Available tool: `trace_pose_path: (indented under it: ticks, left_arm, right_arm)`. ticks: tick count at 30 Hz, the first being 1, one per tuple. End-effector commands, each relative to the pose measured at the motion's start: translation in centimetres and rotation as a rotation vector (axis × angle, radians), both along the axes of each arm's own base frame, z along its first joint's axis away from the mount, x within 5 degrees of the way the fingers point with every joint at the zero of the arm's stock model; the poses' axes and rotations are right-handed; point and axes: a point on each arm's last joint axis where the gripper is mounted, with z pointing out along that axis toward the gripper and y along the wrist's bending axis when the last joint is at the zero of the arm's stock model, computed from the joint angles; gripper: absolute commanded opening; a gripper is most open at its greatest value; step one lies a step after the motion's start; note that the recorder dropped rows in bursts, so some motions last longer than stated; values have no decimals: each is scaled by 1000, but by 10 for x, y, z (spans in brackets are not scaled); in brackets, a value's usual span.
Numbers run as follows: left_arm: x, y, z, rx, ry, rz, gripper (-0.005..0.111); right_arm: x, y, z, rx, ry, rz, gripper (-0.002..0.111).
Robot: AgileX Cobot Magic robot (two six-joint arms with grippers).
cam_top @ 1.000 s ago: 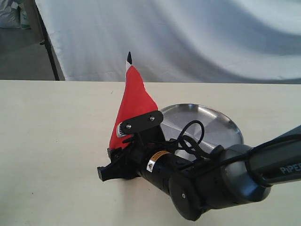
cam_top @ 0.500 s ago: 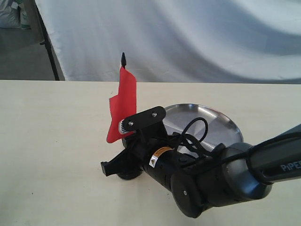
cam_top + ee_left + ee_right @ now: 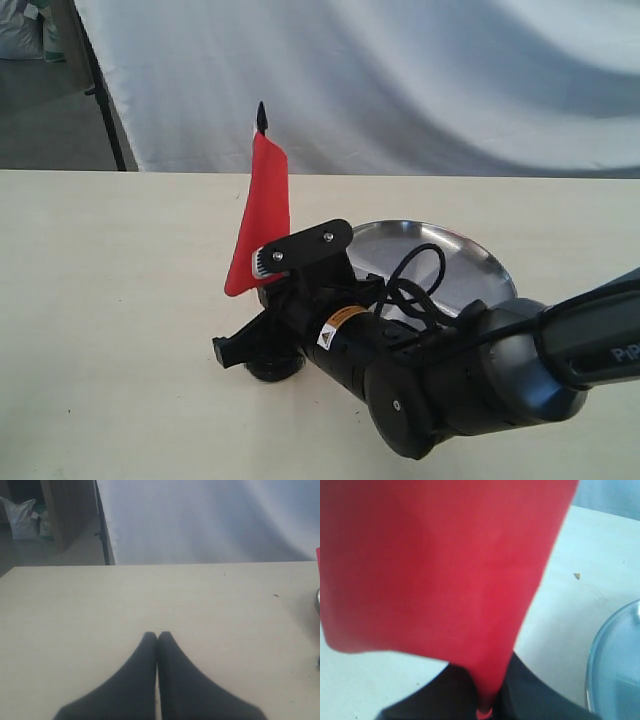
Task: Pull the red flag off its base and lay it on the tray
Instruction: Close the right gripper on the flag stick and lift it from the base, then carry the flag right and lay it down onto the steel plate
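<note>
The red flag (image 3: 262, 210) stands upright on the table left of the tray (image 3: 450, 262), its pointed black tip up. The stick is hidden by cloth and gripper. My right gripper (image 3: 245, 345) lies low across the flag's foot, shut on the red flag, whose cloth (image 3: 445, 565) fills the right wrist view and is pinched between the dark fingers (image 3: 540, 690). The round black base (image 3: 275, 366) sits just under the gripper; whether the stick is in it I cannot tell. My left gripper (image 3: 157, 636) is shut on nothing above bare table, far from the flag.
A white backdrop cloth (image 3: 400, 80) hangs behind the table's far edge, with a black stand leg (image 3: 105, 110) at the left. The tray's rim (image 3: 600, 655) shows close beside the right gripper. A sliver of red cloth (image 3: 318, 560) is at the left wrist view's edge.
The flag has swung from a spread, leaning drape to a narrow upright fold and moved slightly left and up. The right gripper rose a little, and the base now shows beneath it.
</note>
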Motion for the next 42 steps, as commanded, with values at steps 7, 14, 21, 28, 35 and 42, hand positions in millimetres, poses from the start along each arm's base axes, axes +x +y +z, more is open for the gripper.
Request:
trace_pose_path:
  ticks: [7, 14, 21, 28, 35, 42]
  left_arm:
    - [0, 0, -1, -6, -5, -7, 0]
    - [0, 0, -1, -6, -5, -7, 0]
    - [0, 0, -1, -6, -5, -7, 0]
    - [0, 0, -1, -6, -5, -7, 0]
    - [0, 0, -1, -6, -5, -7, 0]
    - [0, 0, -1, -6, -5, -7, 0]
  right_arm:
    - [0, 0, 29, 55, -87, 17, 0]
    - [-1, -9, 57, 154, -53, -65, 0]
    - [27, -52, 87, 187, 155, -200, 0]
    - [86, -146, 92, 48, 609, -341, 0]
    - [129, -188, 43, 568, 1124, 109, 0]
    - [161, -181, 3, 555, 1181, 70, 0]
